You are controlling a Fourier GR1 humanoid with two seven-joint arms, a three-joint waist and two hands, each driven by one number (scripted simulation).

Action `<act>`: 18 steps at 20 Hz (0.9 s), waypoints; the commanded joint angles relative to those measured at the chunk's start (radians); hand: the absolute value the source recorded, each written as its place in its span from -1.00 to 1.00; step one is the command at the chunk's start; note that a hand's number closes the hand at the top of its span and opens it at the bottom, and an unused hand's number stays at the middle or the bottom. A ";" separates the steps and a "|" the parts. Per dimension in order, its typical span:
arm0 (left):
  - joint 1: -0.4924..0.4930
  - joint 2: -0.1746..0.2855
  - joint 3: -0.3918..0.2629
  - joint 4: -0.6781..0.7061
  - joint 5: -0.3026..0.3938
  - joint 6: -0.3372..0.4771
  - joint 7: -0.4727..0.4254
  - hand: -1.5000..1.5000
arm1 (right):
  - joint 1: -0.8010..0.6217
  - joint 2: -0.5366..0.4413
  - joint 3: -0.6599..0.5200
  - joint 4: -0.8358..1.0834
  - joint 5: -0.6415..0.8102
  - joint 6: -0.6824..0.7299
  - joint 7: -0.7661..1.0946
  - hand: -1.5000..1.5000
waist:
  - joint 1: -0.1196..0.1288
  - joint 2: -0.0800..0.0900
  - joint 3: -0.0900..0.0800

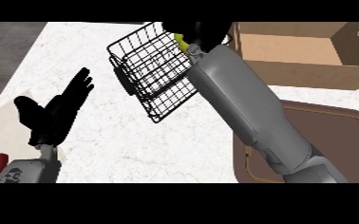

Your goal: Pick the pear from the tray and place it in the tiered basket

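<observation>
My right hand [203, 32] is at the top of the head view, over the far right corner of the black wire tiered basket [151, 71]. Its fingers curl round a yellow-green pear [182, 43], of which only a small patch shows below the hand. The basket stands tilted on the white counter, and my grey right forearm runs along its right side. The brown tray [308, 116] lies at the right, partly behind that forearm. My left hand [60, 107] rests open at the lower left, fingers up, away from the basket.
An open cardboard box [294, 50] stands at the upper right beside the basket. White marble counter [112, 142] stretches between my left hand and the basket. A dark floor strip shows at the far left edge.
</observation>
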State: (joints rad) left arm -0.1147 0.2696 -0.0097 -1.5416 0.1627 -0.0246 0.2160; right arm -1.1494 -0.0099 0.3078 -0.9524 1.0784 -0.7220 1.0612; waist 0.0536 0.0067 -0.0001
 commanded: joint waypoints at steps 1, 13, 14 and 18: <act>0.007 -0.002 -0.001 -0.005 -0.013 0.011 0.006 0.00 | 0.006 0.009 -0.074 -0.043 0.005 -0.219 0.122 -1.00 | -0.022 -0.004 0.001; 0.069 0.021 0.059 0.010 0.007 0.004 -0.018 0.00 | 0.241 0.010 -0.181 -0.445 0.266 -0.231 0.198 -1.00 | -0.098 -0.031 0.000; 0.070 0.001 0.048 -0.008 -0.005 0.034 0.001 0.00 | 0.288 0.010 -0.221 -0.502 0.253 -0.211 0.168 -1.00 | -0.101 -0.028 0.001; 0.111 0.012 0.063 -0.004 0.014 -0.004 -0.040 0.00 | 0.431 0.010 -0.218 -0.790 0.301 -0.044 0.179 -1.00 | -0.116 -0.032 0.000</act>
State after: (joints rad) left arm -0.0308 0.2786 0.0406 -1.5557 0.1697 -0.0143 0.2034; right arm -0.8352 -0.0001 0.1019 -1.5138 1.3358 -0.8667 1.1395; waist -0.0440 -0.0230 0.0001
